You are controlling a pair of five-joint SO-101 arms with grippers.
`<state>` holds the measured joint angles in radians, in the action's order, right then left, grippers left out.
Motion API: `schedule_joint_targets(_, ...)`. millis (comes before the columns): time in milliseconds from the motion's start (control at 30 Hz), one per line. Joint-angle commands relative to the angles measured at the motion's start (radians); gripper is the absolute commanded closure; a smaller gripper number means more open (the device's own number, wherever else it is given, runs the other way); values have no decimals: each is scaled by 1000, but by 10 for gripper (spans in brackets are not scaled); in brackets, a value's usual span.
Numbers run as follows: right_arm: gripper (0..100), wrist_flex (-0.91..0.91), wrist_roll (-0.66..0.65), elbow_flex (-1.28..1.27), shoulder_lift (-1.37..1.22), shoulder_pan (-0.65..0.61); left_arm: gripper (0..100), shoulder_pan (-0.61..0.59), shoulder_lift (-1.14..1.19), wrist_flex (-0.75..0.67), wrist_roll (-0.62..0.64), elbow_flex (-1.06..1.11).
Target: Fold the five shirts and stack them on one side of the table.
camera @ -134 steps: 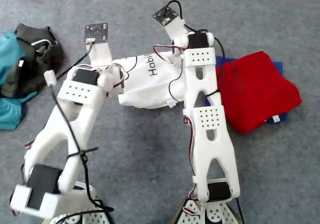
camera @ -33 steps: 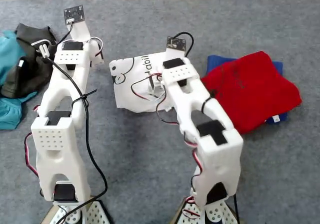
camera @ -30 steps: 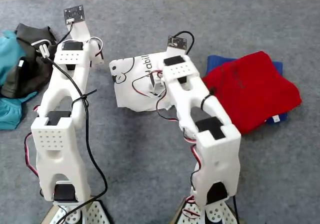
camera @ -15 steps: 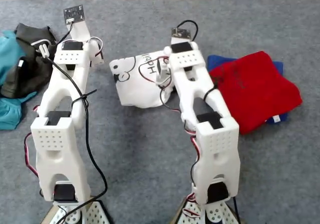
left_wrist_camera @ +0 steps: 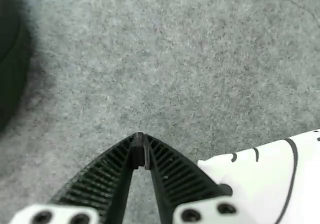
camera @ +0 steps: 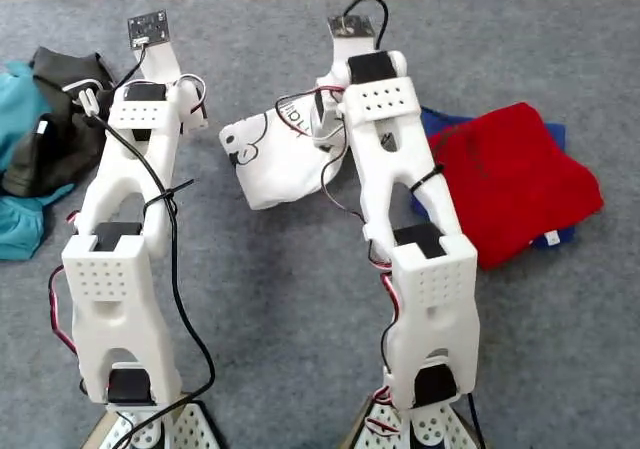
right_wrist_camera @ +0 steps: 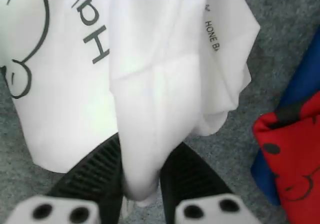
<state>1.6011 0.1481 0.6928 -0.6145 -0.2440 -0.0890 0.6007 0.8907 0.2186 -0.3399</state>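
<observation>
A white shirt [camera: 275,159] with black print lies bunched mid-table, one side lifted. My right gripper [camera: 322,121] is shut on a fold of that white shirt [right_wrist_camera: 145,84], the cloth pinched between its black fingers [right_wrist_camera: 97,171]. Right of it a folded red shirt [camera: 510,179] rests on a blue shirt [camera: 435,124]; the red shirt [right_wrist_camera: 295,169] and blue shirt [right_wrist_camera: 302,79] also show past the white cloth. My left gripper [left_wrist_camera: 139,151] is shut and holds nothing, low over bare carpet just left of the white shirt's [left_wrist_camera: 270,184] corner. In the high view the left gripper [camera: 193,112] stands beside that corner.
A heap of a teal shirt [camera: 15,219] and a dark shirt [camera: 65,104] lies at the table's left edge; the dark shirt [left_wrist_camera: 10,69] is close to my left gripper. The grey carpet [camera: 290,299] covers the table.
My right gripper has carried its fold of the white shirt away from the arm bases and slightly right, dragging the shirt along. The left arm let go earlier and has since moved left and down.
</observation>
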Motion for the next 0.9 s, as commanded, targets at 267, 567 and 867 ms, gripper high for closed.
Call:
schedule_joint_targets(267,983,-5,-60,226,7,68,971,-15,-52,-8,-9,-45)
schedule_joint_targets(567,983,3,-66,354,10,130,971,-15,-52,-8,-9,-45)
schedule_joint_targets(867,983,112,-242,541,10,292,971,-15,-52,-8,-9,-45)
